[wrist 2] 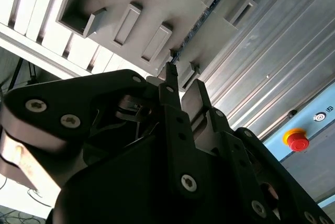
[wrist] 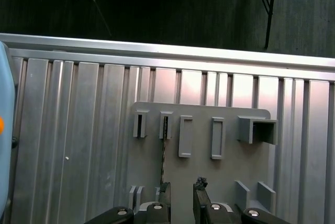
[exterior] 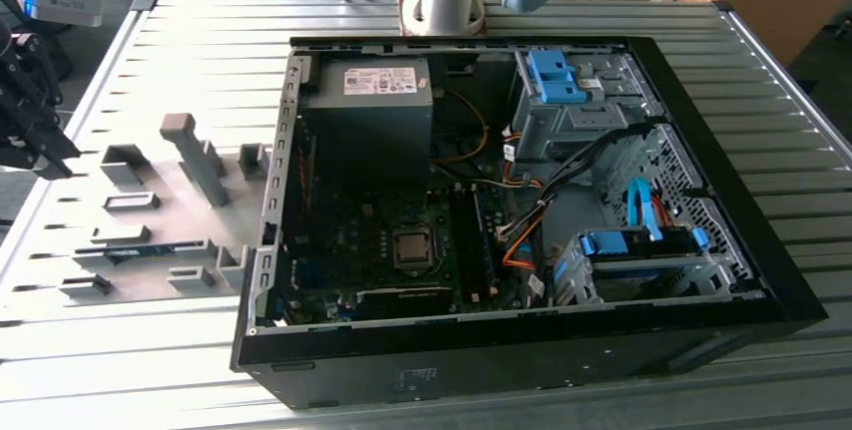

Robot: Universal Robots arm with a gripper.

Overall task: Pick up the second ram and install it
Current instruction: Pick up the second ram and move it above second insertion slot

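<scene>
One second ram (exterior: 140,248) sits edgewise in the grey holder plate (exterior: 187,215), at nine o'clock of the open computer case (exterior: 533,345). The claw (wrist: 182,185) hangs above it, parted, apparently empty.

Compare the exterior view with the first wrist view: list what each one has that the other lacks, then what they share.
Exterior view's own: the open computer case with its motherboard and blue drive latches, plus the arm's base.
First wrist view's own: the gripper up close, jaws apart with nothing between them.
Shared: the second ram lying in the gray fixture plate on the slatted table.
</scene>
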